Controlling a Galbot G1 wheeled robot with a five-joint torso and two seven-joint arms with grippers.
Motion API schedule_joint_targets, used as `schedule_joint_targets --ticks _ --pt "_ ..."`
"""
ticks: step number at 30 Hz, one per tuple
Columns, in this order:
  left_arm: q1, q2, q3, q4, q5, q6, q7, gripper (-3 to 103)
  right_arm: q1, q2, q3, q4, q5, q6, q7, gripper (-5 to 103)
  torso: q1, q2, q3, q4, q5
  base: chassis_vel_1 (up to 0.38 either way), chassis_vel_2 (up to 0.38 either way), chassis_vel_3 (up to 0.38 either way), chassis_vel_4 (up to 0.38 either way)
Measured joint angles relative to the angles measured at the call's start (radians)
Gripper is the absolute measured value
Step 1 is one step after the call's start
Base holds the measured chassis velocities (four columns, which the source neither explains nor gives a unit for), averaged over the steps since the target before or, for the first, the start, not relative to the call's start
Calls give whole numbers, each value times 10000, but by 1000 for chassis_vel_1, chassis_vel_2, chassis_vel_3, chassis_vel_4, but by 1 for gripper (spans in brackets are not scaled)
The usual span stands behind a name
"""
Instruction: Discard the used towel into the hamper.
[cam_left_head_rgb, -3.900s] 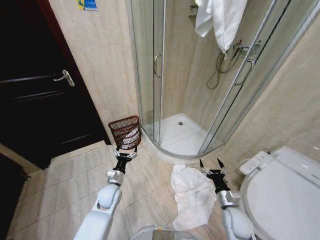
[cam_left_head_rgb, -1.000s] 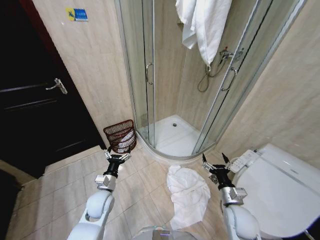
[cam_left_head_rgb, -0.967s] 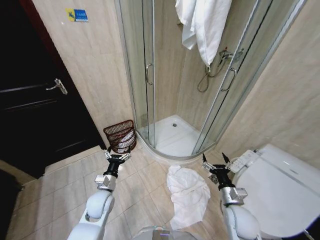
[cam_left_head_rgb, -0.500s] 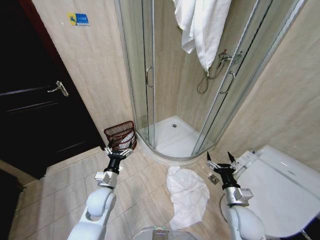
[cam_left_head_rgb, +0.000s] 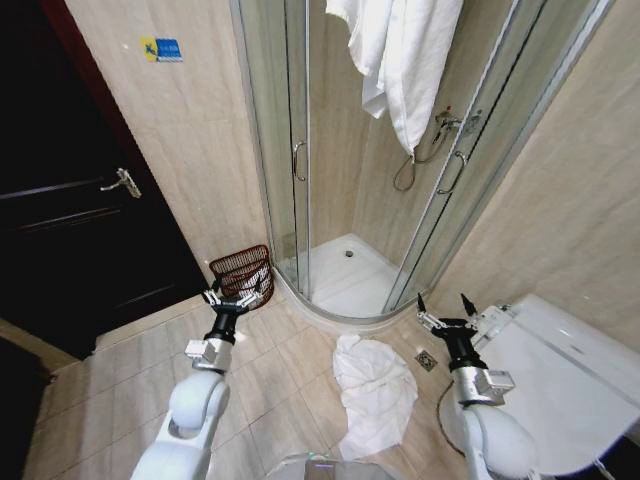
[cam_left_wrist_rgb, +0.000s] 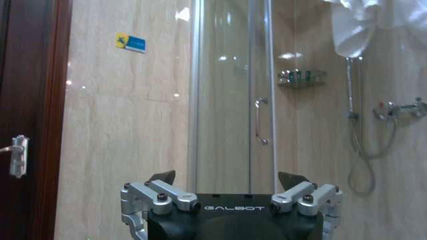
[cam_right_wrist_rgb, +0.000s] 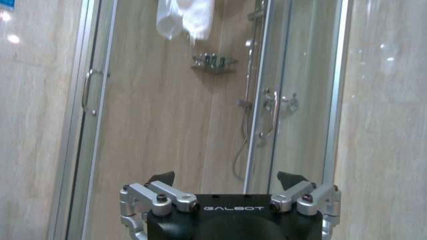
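Used towel (cam_left_head_rgb: 375, 392): white, crumpled, flat on the floor tiles between the 2 arms. Left gripper (cam_left_head_rgb: 229, 298) and right gripper (cam_left_head_rgb: 441, 309) hang spread wide, both empty, well above it. Hamper (cam_left_head_rgb: 241, 275): dark wire basket beside the shower enclosure (cam_left_head_rgb: 300, 160). Risk: limp cloth may trail, snag the rim and tip the light hamper.

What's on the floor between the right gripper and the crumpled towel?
Head view: the right gripper, fingers open, hangs by the toilet. Between it and the towel lies bare tile with a small square floor drain.
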Motion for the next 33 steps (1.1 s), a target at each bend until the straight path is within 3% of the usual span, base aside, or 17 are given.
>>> schedule_joint_targets --ticks 9,18,33 --pt "-212 -5 -621 -259 -363 354 -70 100 80 98 -93 464 129 -269 4 100 264 579 312 1 -1 0 0 0 0" --pt "-111 185 -899 -255 -497 288 -32 100 -180 154 38 940 227 -184 -1 100 500 1084 579 1 -1 0 0 0 0" --pt "40 143 -484 -685 -53 417 165 100 -234 52 205 1614 515 -583 157 100 915 1984 1068 1 0 0 0 0 0"
